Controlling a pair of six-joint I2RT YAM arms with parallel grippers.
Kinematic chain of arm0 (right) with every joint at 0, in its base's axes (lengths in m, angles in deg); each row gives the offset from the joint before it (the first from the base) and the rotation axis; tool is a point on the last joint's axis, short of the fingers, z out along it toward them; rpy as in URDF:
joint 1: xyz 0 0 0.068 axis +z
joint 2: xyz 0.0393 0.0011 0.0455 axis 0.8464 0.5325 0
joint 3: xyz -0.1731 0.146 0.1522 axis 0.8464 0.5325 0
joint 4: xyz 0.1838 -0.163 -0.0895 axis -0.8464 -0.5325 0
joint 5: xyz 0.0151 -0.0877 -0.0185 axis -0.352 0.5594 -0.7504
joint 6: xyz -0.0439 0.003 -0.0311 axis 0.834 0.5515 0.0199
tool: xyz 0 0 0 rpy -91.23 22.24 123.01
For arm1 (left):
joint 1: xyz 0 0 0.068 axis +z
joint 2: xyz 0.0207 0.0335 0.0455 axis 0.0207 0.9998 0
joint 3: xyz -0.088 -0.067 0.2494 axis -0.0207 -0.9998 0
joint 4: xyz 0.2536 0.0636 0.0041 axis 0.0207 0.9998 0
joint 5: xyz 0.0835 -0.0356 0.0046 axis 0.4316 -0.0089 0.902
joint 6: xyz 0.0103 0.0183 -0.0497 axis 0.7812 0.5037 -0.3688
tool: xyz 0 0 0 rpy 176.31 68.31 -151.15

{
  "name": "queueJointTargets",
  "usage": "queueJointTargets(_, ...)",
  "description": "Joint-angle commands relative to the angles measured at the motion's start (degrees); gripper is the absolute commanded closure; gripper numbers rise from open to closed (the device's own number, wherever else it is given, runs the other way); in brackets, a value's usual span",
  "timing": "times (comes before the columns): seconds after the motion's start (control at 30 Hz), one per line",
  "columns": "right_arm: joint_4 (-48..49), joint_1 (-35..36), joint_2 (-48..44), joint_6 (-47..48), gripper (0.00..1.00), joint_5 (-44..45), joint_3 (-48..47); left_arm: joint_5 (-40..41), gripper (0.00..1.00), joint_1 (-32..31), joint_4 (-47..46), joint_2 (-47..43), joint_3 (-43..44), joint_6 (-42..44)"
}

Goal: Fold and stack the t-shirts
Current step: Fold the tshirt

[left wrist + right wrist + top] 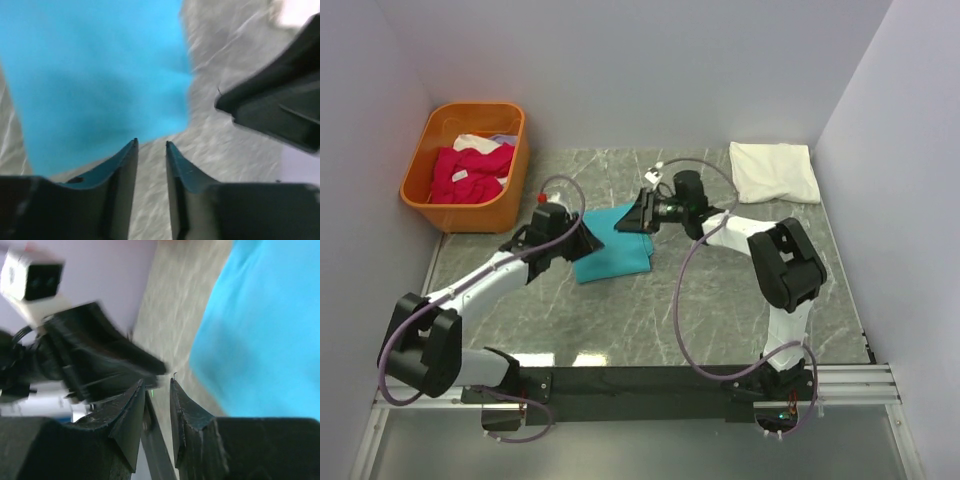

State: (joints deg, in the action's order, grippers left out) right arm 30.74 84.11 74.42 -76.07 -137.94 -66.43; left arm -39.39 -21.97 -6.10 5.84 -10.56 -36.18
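Lying between my two tools, the folded turquoise-teal cloth t-shirt point(612, 252) runs far-left to near-right on the grey marbled surface point(720, 310). My left tool point(151, 146) and right tool point(157, 385) hover beside it, narrow-gapped, gripping nothing; both equally near.

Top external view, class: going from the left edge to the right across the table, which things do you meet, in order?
orange basket with pink shirts → left gripper → turquoise t-shirt → right gripper → folded white t-shirt
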Motion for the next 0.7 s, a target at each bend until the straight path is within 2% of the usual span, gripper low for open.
queueJointTargets(0.0, -8.68, 4.38, 2.77, 7.56, 0.66, -4.37, 1.35, 0.25, 0.67, -0.48, 1.11, -0.48, -8.12, -2.73)
queueJointTargets(0.07, -9.05, 5.35, 5.67, 7.49, 0.67, -6.66, 1.52, 0.17, 0.71, -0.49, -1.09, 0.3, -10.69, -3.6)
queueJointTargets(0.13, -8.26, 5.18, 9.11, 6.87, 0.68, -5.97, 3.36, 2.0, 0.79, -0.31, -3.02, 1.36, -13.59, -4.66)
queueJointTargets(0.27, -6.15, 2.9, 12.8, 5.99, 0.68, -4.65, 6.44, 0.35, 0.86, 1.27, -4.79, 2.86, -16.59, -7.3)
queueJointTargets(0.37, -5.7, 1.06, 11.76, 5.28, 0.68, -4.73, 8.11, 0.17, 0.86, 1.71, -2.61, -0.37, -17.21, -7.22)
queueJointTargets(0.5, -15.28, 1.23, 5.45, 12.82, 0.69, -2.1, 5.74, 1.75, 0.83, 1.71, 2.24, -7.85, -15.54, -6.77)
queueJointTargets(0.57, -15.38, 1.14, 3.33, 12.84, 0.68, -2.8, 5.66, 2.71, 0.79, 1.71, 3.21, -11.46, -14.31, -6.42)
queueJointTargets(0.67, -14.41, 1.23, 1.03, 11.62, 0.68, -3.41, 4.43, 4.38, 0.76, 1.71, 3.39, -12.09, -10.63, -5.37)
